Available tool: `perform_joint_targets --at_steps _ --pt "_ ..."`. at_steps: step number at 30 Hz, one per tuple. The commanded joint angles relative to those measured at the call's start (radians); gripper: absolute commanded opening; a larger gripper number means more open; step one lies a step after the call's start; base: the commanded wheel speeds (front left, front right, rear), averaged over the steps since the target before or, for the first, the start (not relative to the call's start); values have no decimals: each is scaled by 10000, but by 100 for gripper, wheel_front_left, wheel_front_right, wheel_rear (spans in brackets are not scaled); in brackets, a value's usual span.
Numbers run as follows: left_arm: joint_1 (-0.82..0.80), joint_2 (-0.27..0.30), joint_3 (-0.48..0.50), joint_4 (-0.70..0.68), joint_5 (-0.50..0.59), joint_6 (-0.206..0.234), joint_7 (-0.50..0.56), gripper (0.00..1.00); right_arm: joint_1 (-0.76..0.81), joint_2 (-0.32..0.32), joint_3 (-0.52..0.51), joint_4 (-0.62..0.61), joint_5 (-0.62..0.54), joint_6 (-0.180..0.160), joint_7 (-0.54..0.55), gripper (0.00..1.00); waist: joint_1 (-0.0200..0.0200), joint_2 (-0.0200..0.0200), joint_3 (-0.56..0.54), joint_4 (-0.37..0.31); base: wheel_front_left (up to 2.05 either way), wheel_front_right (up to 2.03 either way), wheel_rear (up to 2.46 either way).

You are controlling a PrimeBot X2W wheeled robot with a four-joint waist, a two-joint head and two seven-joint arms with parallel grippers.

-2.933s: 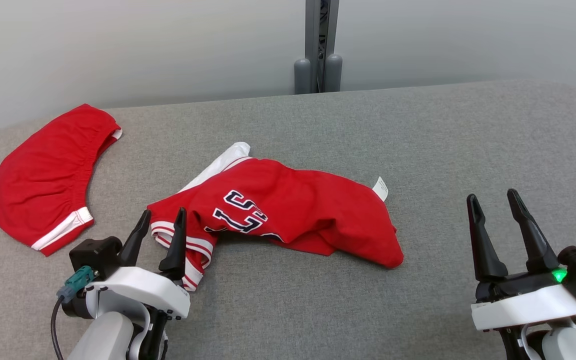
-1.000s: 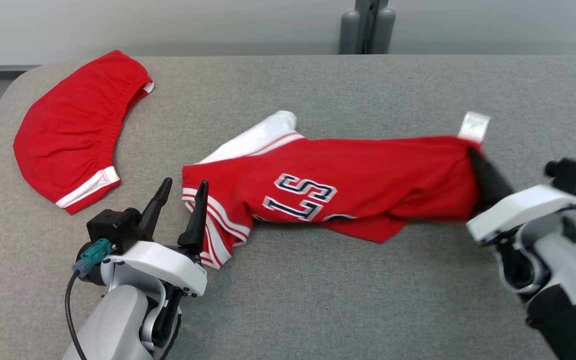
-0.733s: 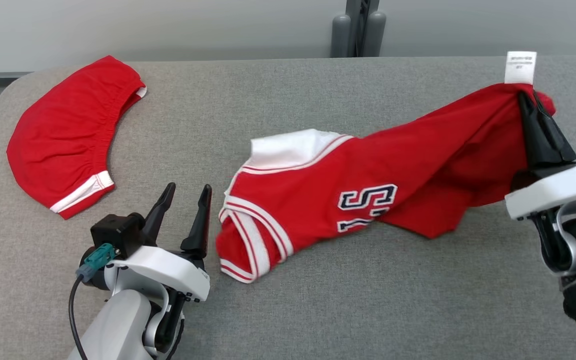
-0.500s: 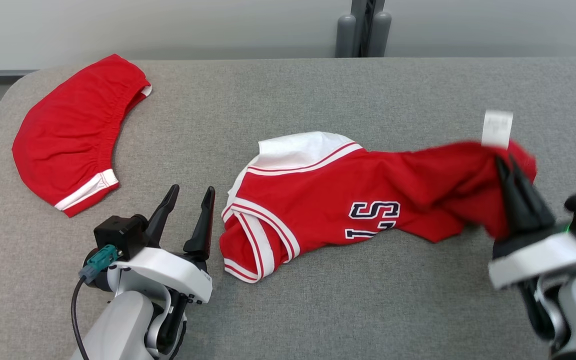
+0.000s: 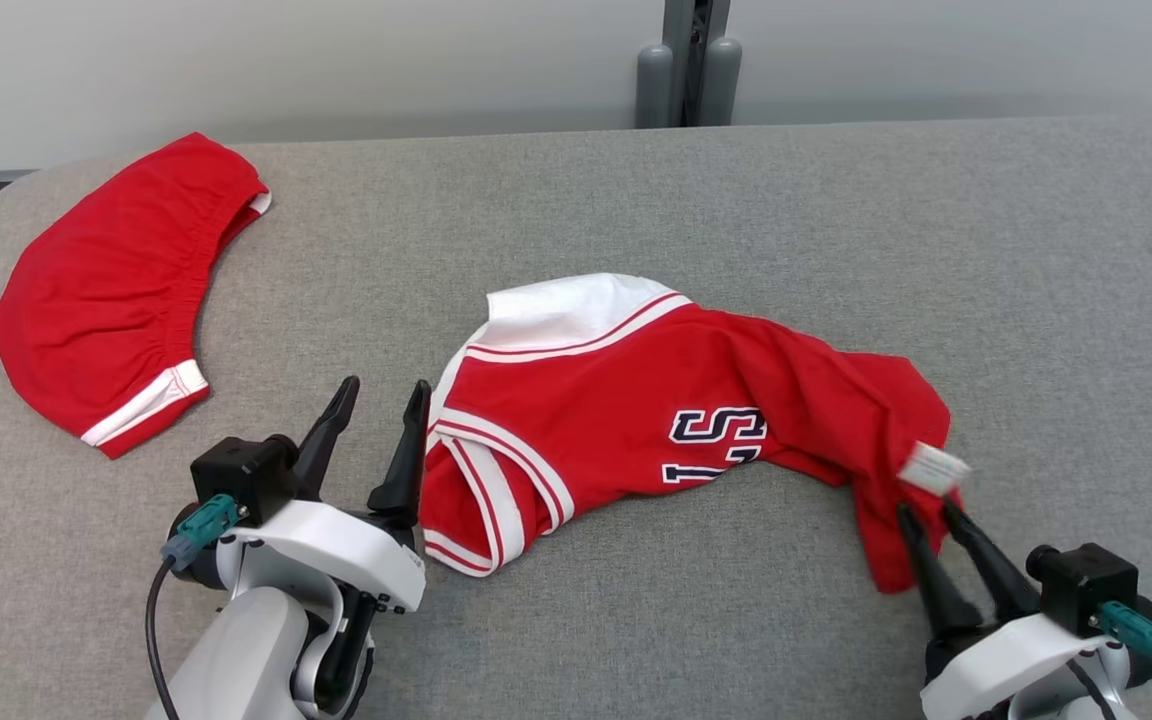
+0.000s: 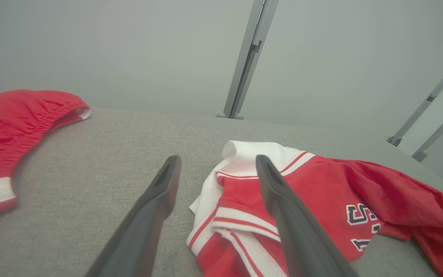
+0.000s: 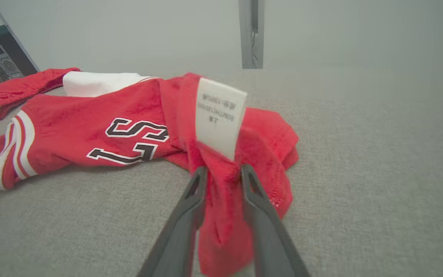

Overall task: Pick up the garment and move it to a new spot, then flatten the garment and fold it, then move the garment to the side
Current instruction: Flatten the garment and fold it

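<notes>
On the near right of the counter, the red jersey garment with white striped trim and dark block lettering now lies down along most of its length. Its right end still hangs lifted from the right tool. It is spread longer than it was three seconds back, but stays rumpled, and the right end is loosely folded and bent toward the near side. Its small white care label sits at that bent end.

Right tool: its two long dark fingers are a little apart, with the hem bunched between them. Just over a second ago they were pressed together on it. Judgement: release beginning, move step about done, flattening comes next.

Left tool: fingers wide apart, nothing held, just beside the striped armhole end, where it was before.

The grey felt-covered counter carries one other item. A second red cloth piece with gathered edge and white band lies at far left, well apart and unchanged.

View differences:
- Right wrist view shows cloth filling the gap between the fingers and touching both, with the label standing upright above them. Its print is too blurred to read.
- Head view shows the parted fingertips but not that contact.
- Left wrist view shows one finger crossing over the striped trim. I cannot tell whether it touches.
- Head view alone gives the whole layout.
</notes>
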Motion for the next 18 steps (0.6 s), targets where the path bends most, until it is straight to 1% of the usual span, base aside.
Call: perform_joint_targets --at_steps 1,5,13,18 --pt "77 22 5 43 -63 -63 -30 100 -4 -24 -40 34 65 4 -11 100 0 0 -27 -16 0 0 0" --pt "103 -6 -18 90 -77 -66 -32 100 -93 25 -295 -27 166 3 -11 100 0 0 -152 -43 0 0 0" --pt "200 48 48 45 -170 -30 -53 100 234 100 -1174 -1131 267 3 -11 100 0 0 -366 -65 0 0 0" --pt "314 70 83 -4 -218 8 -60 100 488 366 -1767 -1599 556 3 -10 100 0 0 -421 -106 0 0 0"
